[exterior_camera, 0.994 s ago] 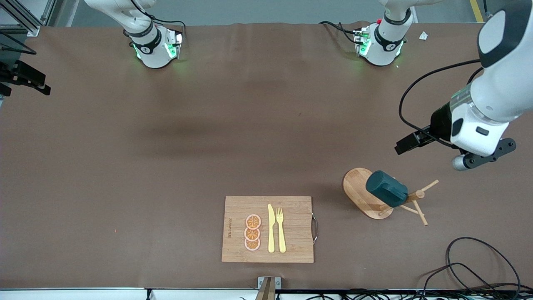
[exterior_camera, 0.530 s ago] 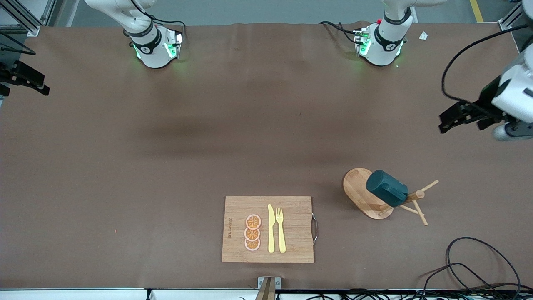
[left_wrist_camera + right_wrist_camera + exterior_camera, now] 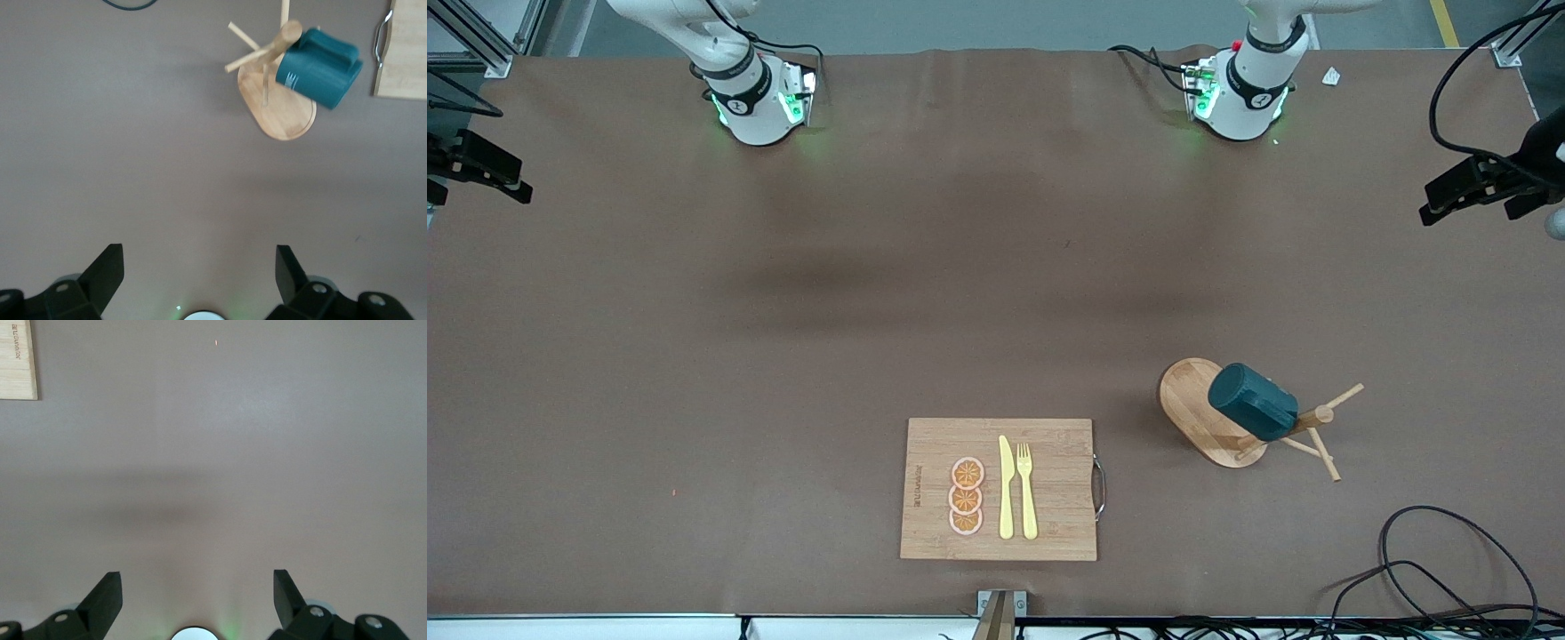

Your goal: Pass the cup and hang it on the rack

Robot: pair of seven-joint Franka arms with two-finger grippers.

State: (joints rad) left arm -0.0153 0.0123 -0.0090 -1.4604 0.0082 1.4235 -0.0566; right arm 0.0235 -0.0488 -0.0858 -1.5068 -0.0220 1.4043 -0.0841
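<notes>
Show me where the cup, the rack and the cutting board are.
cup (image 3: 1252,402): front view, on its dark teal side wall.
rack (image 3: 1190,400): front view, on the bare part of its oval wooden base.
cutting board (image 3: 1063,484): front view, on bare wood beside the fork.

Cutting board (image 3: 1049,444) bears a burned-in mark (too small to read).

Left tool (image 3: 199,273) spread wide, right tool (image 3: 197,597) likewise, aloft
</notes>
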